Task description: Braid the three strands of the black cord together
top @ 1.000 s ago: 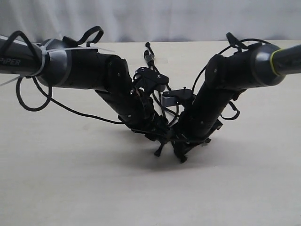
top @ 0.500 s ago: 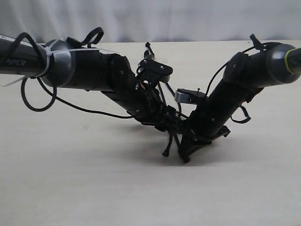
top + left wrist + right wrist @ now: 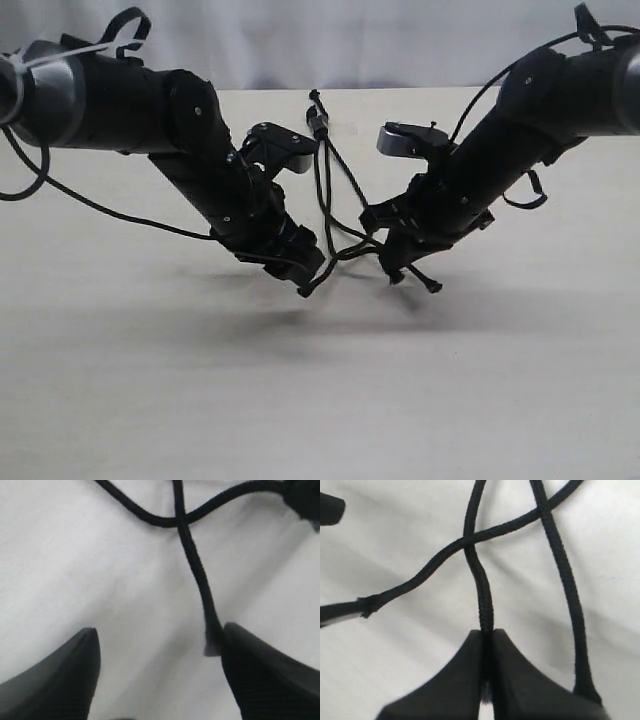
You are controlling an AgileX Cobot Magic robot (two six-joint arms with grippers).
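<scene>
The cord (image 3: 320,124) lies on the pale counter (image 3: 150,380), with its joined end far up the counter. Its strands (image 3: 322,200) trail down to the space between the two arms.

The right claw (image 3: 487,637) is pinched tight on the held strand (image 3: 481,590), with no gap between its fingers. The left claw (image 3: 159,632) gapes wide and grips nothing. A loose strand (image 3: 195,570) ends with its tip (image 3: 212,641) resting against one finger (image 3: 265,675).

The step looks like a crossing, with the left claw due to take that loose strand. Because the tip sits off-centre, the claw should shift sideways so the strand runs down the middle of the gap. It should then bite just above the tip, since a grip on the very end may slip off. The right claw should keep light tension so the crossing stays snug towards the joined end. Another strand (image 3: 420,575) already lies across the held one, and an outer strand (image 3: 565,575) runs beside it, so take care not to catch two at once.

The strands are matte, round and tightly woven, and the ribbing shows up close. They are limp and settle into soft curves. The tips are slightly flared. The fingers are dark wedges with finely stippled pads, and the counter is smooth and dull.
</scene>
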